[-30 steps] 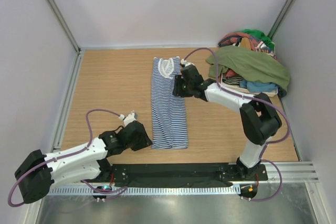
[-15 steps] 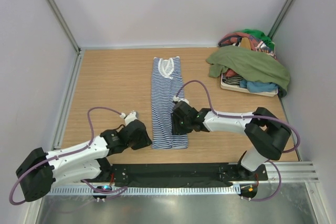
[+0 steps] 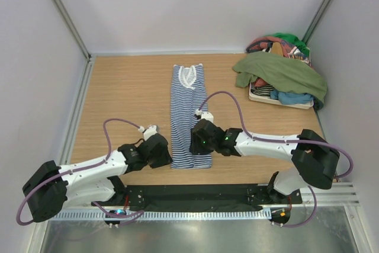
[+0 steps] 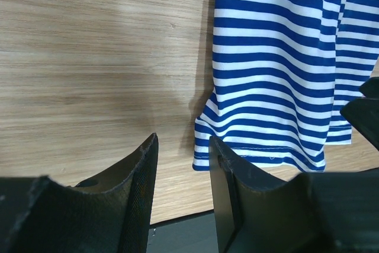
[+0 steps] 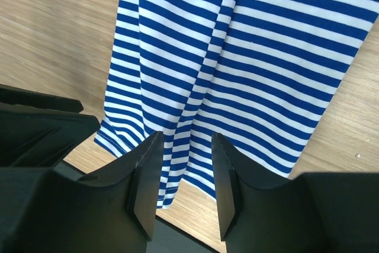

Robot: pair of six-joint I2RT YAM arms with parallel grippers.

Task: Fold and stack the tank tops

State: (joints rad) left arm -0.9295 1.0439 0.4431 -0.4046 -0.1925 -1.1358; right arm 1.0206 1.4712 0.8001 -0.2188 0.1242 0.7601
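The striped navy-and-white tank top (image 3: 189,117) lies on the table folded into a long narrow strip, neck at the far end, hem near the arms. My left gripper (image 3: 163,153) stands open just left of the hem's left corner (image 4: 204,161), nothing between its fingers (image 4: 142,170). My right gripper (image 3: 195,140) hovers open over the hem's right part, with striped cloth (image 5: 237,57) seen below its fingers (image 5: 148,170). The olive green tank top (image 3: 284,72) is draped over a pile of clothes at the far right.
A heap of mixed clothes (image 3: 278,90) sits on a white tray at the far right corner. White walls with metal rails (image 3: 77,111) bound the wooden table. A black mounting strip (image 3: 195,197) runs along the near edge by the arm bases.
The right arm swung from the top's neck end down to the hem end. The left gripper edged slightly toward the hem corner. The striped top has not moved.
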